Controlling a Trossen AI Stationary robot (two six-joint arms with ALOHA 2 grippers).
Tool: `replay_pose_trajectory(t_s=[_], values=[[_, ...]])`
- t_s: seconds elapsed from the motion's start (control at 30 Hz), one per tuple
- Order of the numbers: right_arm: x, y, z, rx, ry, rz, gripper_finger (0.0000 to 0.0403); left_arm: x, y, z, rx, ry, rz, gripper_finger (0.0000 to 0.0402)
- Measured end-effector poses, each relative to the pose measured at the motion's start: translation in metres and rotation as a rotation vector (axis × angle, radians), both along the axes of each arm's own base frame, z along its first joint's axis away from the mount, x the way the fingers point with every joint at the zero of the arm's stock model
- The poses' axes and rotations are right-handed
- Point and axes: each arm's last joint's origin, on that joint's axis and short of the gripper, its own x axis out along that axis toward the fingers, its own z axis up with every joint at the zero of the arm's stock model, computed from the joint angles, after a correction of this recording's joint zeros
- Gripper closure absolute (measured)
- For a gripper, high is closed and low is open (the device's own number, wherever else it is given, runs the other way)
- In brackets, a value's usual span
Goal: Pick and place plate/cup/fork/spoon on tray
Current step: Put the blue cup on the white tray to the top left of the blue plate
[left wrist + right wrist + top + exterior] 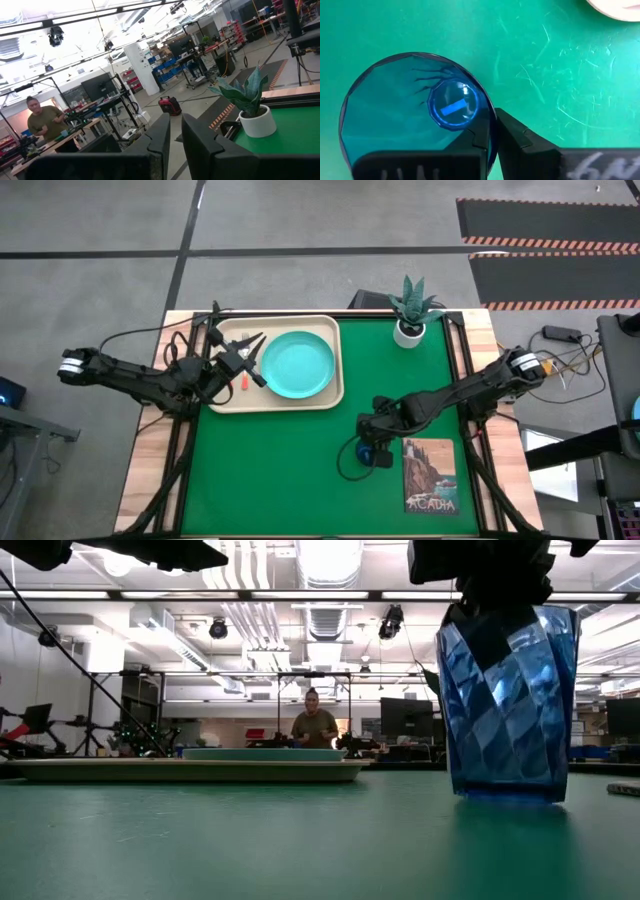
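The dark-blue cup (380,455) stands upright on its base on the green table, right of centre, and my right gripper (492,135) is shut on it from above. The turquoise plate (298,365) lies on the beige tray (335,395) at the far left. My left gripper (250,355) hovers over the tray's left part, fingers a narrow gap apart with nothing between them (176,140). Below it an orange-red handle end (243,381) lies on the tray; fork or spoon, I cannot tell. My right gripper pinches the cup's wall at the rim (491,117), one finger (475,137) inside the cup and one (520,142) outside. The fingers slant down from above, coming from the table's right side. The cup (510,700) stands upright with its base on the table.
A picture card reading "Acadia" (430,476) lies just right of the cup near the front edge. A white pot with a green plant (410,330) stands at the far right corner. A person (314,726) stands in the room beyond the table.
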Motion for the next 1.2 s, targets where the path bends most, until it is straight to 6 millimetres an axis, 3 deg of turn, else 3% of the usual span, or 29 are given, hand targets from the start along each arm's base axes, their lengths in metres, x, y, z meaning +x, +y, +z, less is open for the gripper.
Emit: replay_pose_trajectory(t_s=[0.33, 0.5, 0.63, 0.9, 1.2], values=[[0.000, -0.002, 0.022, -0.006, -0.068, 0.059, 0.0393, 0.001, -0.001, 0.000, 0.007, -0.002, -0.039, 0.0368], [0.006, -0.008, 0.026, -0.023, -0.125, 0.095, 0.0393, 0.017, -0.010, -0.004, 0.039, -0.008, -0.349, 0.0368], [0.011, -0.015, 0.023, -0.036, -0.150, 0.105, 0.0393, 0.037, -0.019, -0.004, 0.067, 0.032, -0.498, 0.0368], [0.023, -0.028, 0.020, -0.052, -0.209, 0.102, 0.0392, 0.072, -0.025, -0.012, 0.070, 0.121, -0.506, 0.0368], [0.034, -0.026, -0.010, -0.078, -0.109, 0.145, 0.0377, 0.080, -0.033, -0.017, 0.067, 0.148, -0.533, 0.0368]])
